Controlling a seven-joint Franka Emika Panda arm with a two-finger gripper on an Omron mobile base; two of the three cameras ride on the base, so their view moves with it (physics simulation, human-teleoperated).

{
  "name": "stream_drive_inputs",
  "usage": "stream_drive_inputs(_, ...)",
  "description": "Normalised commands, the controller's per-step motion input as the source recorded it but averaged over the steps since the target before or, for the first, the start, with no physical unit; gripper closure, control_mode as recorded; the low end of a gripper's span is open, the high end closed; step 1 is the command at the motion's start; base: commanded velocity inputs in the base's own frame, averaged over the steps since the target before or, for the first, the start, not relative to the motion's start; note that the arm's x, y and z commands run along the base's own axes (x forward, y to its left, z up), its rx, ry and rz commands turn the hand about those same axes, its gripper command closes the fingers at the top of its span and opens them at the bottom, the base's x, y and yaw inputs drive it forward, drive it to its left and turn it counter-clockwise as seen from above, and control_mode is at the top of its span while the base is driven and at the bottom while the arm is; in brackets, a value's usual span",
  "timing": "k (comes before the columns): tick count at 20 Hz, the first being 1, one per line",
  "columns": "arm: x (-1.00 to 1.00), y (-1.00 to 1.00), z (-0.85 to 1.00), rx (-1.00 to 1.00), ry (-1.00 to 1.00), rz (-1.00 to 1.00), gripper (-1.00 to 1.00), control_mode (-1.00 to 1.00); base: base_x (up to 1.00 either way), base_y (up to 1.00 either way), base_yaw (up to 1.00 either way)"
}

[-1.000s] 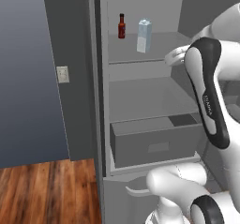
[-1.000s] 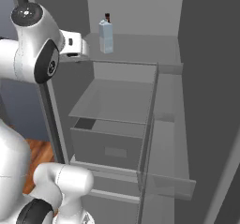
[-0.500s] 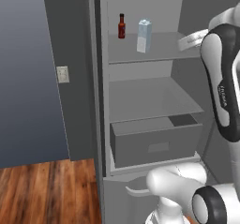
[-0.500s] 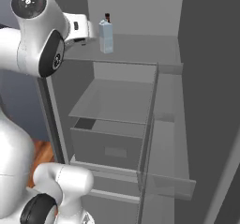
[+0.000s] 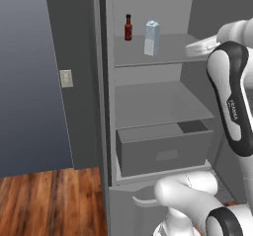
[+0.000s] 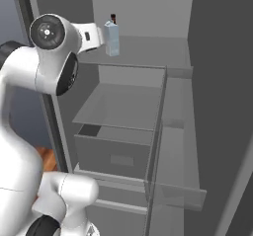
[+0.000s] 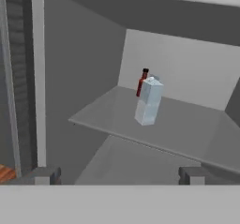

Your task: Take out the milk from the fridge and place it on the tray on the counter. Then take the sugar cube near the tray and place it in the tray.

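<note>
One arm raised to top shelf (image 5: 163,50) height, gripper (image 7: 119,175) jaws wide, empty, facing one milk (image 7: 148,101); one bottle (image 7: 142,82) behind.

Arm: I'm seeing it rising from the base and bending at the elbow, with the forearm reaching toward the fridge (image 5: 104,106) at the height of its top shelf.
Wrist: it's sitting level, pointing into the fridge from just outside the front edge of that shelf.
Gripper (image 7: 119,175): I'm holding it with the jaws standing wide apart and nothing between them; both dark fingertips (image 7: 46,175) are showing low in the hand view, well short of the fridge's back wall.
Contact: I'm touching nothing in the fridge.
</note>
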Motion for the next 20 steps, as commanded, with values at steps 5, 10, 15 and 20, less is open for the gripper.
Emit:
stream_drive_inputs(5, 0.44, 0.00, -0.01, 0.10, 0.00, 0.17, -1.00, -1.00, 0.00, 0.00, 0.00)
stream_drive_inputs(10, 0.37, 0.00, -0.04, 0.14, -0.06, 0.20, -1.00, -1.00, 0.00, 0.00, 0.00)
stream_drive_inputs(15, 0.24, 0.00, -0.10, 0.04, -0.13, 0.14, -1.00, -1.00, 0.00, 0.00, 0.00)
stream_drive_inputs(20, 0.13, -0.04, -0.02, 0.00, -0.16, 0.06, -1.00, -1.00, 0.00, 0.00, 0.00)
